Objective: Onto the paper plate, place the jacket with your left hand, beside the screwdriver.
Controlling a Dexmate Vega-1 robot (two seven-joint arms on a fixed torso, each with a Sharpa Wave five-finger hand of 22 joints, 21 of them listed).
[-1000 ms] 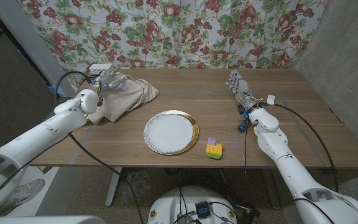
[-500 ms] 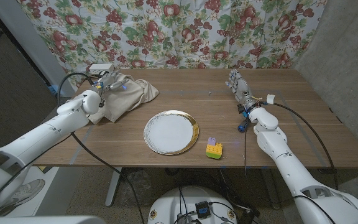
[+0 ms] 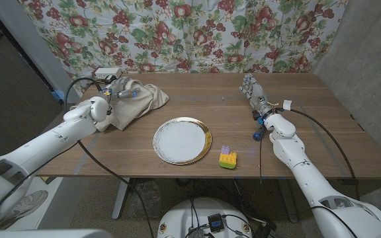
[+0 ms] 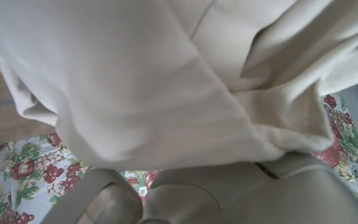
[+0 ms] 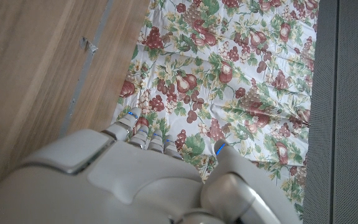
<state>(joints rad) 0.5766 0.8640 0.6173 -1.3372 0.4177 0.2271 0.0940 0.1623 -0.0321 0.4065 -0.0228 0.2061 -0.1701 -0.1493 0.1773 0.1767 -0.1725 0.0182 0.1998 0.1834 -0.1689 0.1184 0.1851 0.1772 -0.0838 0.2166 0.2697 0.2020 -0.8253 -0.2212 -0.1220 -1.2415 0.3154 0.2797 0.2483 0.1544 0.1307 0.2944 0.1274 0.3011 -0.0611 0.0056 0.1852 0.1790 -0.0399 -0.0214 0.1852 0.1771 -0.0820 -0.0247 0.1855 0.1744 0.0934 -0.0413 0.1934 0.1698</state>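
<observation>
— What's on your paper plate [image 3: 166, 151]?

— Its white middle is bare inside the gold rim. It lies flat on the wooden table [image 3: 323, 132], near the front edge and about midway between your two arms.

— And the jacket?

— The jacket [image 3: 134, 101] is a beige heap at the table's far left corner, well apart from the plate. One fold spreads toward the plate; the rest is bunched up under your left hand [image 3: 113, 91].

— How does that left hand stand?

— It is down on the top of the heap. From the head view you cannot tell whether its fingers have closed on a fold or only press on it. The left wrist view gives you creased beige fabric close up [image 4: 166, 81] — a seam, a few folds, nothing to judge the grip by.

— Right hand?

— Your right hand [image 3: 254, 90] is held on its edge above the far right part of the table, fingers straight, apart and pointing away from you, holding nothing. The right wrist view looks over its back [image 5: 142, 180] at bare wood and the flowered curtain [image 5: 229, 74].

— Anything else lying about?

— A small toy block stack [image 3: 227, 158] — purple, yellow, green — sits just beside the plate's right front rim, not touching it. A small blue item [image 3: 257, 135] lies by your right forearm, too small to make out. A white box [image 3: 108, 71] sits behind the jacket at the table's back edge.
</observation>
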